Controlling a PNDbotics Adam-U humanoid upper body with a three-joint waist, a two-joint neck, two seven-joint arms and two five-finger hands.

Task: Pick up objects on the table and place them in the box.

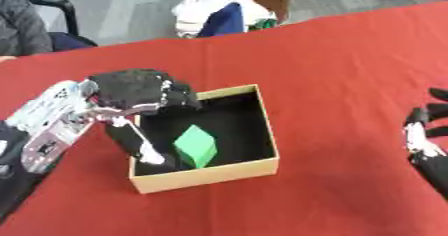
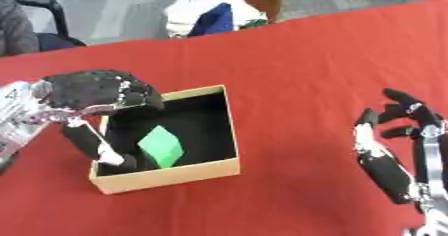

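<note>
Green block (image 1: 195, 146) lay inside the box (image 1: 210, 172), toward its 6 o'clock wall. It sat tipped on an edge or corner, long axis running roughly from 12 to 6 o'clock with the upper end leaning slightly toward 1 o'clock. Shape: a squat, flat-faced solid with sharp edges; surface plain, matte, uniform bright green, the upper face lighter than the side faces.

Box: square, open-topped, tan cardboard walls with a black lining inside. It was set askew on the desk (image 1: 350, 70), corners pointing near 1 and 7 o'clock. Desk covered with a smooth red cloth.

Left hand (image 1: 131, 92) hovered over the box's 9 to 11 o'clock corner, black shell with silver joints behind it. Its fingers curved downward over the rim; the thumb (image 1: 136, 142) reached down into the box, its pale tip just beside the block at the block's 9 o'clock side. Contact between thumb and block could not be determined. The hand gripped nothing.

Right hand (image 2: 394, 145) rested at the 3 o'clock edge of the desk, well apart from the box, fingers spread, extended and empty.
</note>
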